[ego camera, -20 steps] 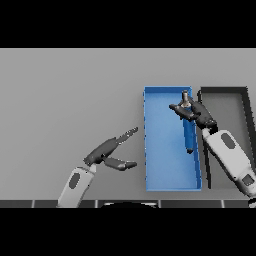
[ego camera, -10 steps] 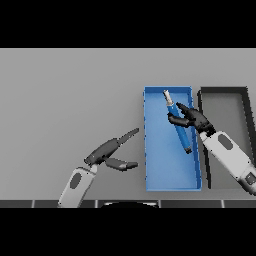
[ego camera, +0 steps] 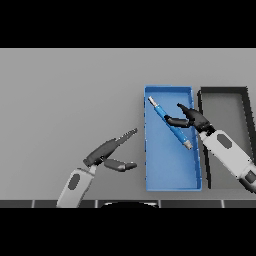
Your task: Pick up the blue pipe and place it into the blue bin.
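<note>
One blue pipe lies in the one blue bin.
Right hand beside the pipe, fingers loosely apart; left hand left of the bin, fingers spread; one dark bin to its right.

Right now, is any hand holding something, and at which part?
Nothing is held. The blue pipe lies in the blue bin; the right hand is open beside its middle. The left hand is open over the table.

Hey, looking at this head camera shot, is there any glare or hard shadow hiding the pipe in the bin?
Head view: flat, even light, no glare. The blue pipe lies diagonally in the blue bin, clearly outlined against the bin floor, with no hard shadow over it. The right robot hand sits beside its middle, fingers relaxed. The left robot hand shows over the grey table.
</note>
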Controlling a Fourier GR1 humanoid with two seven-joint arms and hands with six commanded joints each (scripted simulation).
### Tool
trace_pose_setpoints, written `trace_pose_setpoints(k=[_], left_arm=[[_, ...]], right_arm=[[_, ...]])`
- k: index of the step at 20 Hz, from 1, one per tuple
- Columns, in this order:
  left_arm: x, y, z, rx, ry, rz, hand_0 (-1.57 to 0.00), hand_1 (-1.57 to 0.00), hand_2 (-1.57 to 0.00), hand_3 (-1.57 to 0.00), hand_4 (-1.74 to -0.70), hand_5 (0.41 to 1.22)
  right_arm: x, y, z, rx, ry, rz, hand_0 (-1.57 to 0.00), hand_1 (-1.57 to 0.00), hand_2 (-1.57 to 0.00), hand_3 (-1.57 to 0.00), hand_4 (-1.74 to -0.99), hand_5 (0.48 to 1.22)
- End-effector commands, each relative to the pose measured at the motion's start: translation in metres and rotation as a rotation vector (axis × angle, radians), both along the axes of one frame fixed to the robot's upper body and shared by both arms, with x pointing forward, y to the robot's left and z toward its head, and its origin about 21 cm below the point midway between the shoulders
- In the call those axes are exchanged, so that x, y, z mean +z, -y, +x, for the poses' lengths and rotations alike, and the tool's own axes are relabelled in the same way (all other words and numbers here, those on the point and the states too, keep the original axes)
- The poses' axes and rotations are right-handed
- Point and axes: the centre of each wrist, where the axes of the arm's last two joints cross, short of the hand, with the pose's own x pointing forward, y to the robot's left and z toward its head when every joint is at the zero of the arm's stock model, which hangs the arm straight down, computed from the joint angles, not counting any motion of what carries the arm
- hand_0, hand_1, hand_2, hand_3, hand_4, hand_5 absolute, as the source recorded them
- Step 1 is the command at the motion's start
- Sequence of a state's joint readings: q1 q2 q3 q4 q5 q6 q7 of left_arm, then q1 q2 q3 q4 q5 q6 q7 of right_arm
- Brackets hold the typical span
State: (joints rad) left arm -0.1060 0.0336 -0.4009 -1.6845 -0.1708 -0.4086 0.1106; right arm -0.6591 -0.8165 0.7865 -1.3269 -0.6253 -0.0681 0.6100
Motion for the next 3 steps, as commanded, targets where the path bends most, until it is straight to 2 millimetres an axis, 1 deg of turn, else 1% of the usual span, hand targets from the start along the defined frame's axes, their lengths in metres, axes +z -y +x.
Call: trace_pose_setpoints(k=[1,2,3], left_arm=[[-0.0004,-0.0003,-0.0026,-0.004,0.001,-0.001,0.00,0.00,0.00,0.00,-0.88,0.431],[-0.0023,-0.0015,-0.0046,-0.004,-0.002,-0.004,0.00,0.00,0.00,0.00,-0.88,0.431],[-0.0033,-0.0026,-0.0055,-0.005,-0.001,0.001,0.00,0.00,0.00,0.00,-0.88,0.431]], right_arm=[[-0.0008,-0.0004,0.0003,0.008,0.003,-0.011,-0.01,-0.01,-0.01,0.00,-1.022,0.655],[0.0000,-0.0028,-0.0008,0.017,0.001,-0.011,-0.01,-0.01,-0.01,0.00,-1.022,0.649],[0.0018,-0.0008,-0.0001,0.009,0.001,-0.008,-0.01,-0.01,-0.01,0.00,-1.022,0.643]])
